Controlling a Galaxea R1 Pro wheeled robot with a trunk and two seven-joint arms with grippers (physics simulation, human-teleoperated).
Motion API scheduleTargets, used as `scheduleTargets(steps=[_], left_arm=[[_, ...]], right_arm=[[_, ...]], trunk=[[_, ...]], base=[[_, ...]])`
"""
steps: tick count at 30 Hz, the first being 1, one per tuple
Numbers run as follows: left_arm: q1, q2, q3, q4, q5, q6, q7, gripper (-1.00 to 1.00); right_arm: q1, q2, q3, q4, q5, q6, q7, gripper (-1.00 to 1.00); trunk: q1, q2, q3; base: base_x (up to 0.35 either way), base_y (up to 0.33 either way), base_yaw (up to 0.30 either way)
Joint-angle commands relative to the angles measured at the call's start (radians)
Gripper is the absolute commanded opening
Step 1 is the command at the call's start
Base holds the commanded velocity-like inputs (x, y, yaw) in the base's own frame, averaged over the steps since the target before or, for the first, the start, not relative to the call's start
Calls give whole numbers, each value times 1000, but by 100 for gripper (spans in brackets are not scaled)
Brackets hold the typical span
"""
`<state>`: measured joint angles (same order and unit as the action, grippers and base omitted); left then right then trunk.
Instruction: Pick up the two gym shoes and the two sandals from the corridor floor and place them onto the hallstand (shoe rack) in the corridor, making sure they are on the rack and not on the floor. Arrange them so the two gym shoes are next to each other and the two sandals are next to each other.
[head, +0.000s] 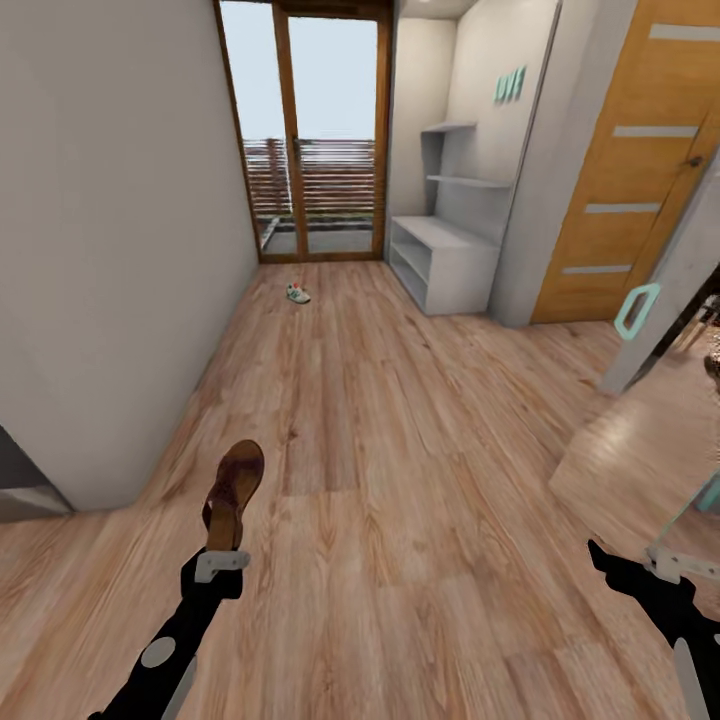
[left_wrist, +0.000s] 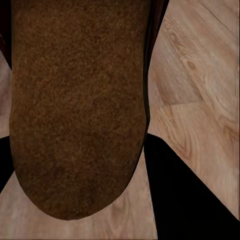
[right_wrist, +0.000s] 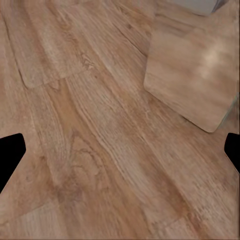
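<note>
My left gripper (head: 222, 556) is shut on a brown sandal (head: 235, 490), held above the corridor floor (head: 400, 450) with its toe pointing away. The sandal's brown sole (left_wrist: 80, 100) fills most of the left wrist view, between the dark fingers (left_wrist: 185, 190). One white gym shoe (head: 298, 293) lies on the floor far ahead, near the glass door. The pale grey hallstand (head: 445, 255) stands at the right wall beyond it, under turquoise letters (head: 510, 85). Low at the right, my right gripper (head: 612, 562) is open over bare planks, its fingertips (right_wrist: 10, 150) set wide apart.
A white wall (head: 110, 250) runs along the left. A glass balcony door (head: 305, 130) closes the corridor's far end. An orange door (head: 630, 170) and a grey panel with a turquoise handle (head: 636, 310) stand at the right, by a lighter wooden slab (head: 640, 450).
</note>
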<state>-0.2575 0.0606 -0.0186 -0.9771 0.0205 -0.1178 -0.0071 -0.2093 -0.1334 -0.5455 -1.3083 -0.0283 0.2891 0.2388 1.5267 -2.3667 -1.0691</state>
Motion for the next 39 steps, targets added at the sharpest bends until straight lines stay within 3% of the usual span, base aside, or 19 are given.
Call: scheduleTargets(steps=[1, 13, 18, 23, 39], left_arm=[[0, 1, -1, 0, -1, -2, -1, -100], [0, 1, -1, 0, -1, -2, -1, -100], [0, 1, -1, 4, -1, -2, -1, -100], [0, 0, -1, 7, -1, -2, -1, -100], [0, -1, -1, 8, -1, -2, -1, -100]], right_arm=[[-1, 1, -2, -1, -3, 6, 5, 100], [-1, 0, -2, -2, 2, 7, 5, 100], [-1, 1, -1, -1, 55, 4, 5, 100], [-1, 1, -1, -1, 80, 4, 5, 100], [-1, 2, -2, -3, 86, 4, 6, 100]], trunk=[[0, 0, 0], [0, 0, 2], [0, 0, 2], [0, 0, 2], [0, 0, 2]], base=[[340, 0, -286], [340, 0, -69], [340, 0, -1], [340, 0, 0], [340, 0, 0]])
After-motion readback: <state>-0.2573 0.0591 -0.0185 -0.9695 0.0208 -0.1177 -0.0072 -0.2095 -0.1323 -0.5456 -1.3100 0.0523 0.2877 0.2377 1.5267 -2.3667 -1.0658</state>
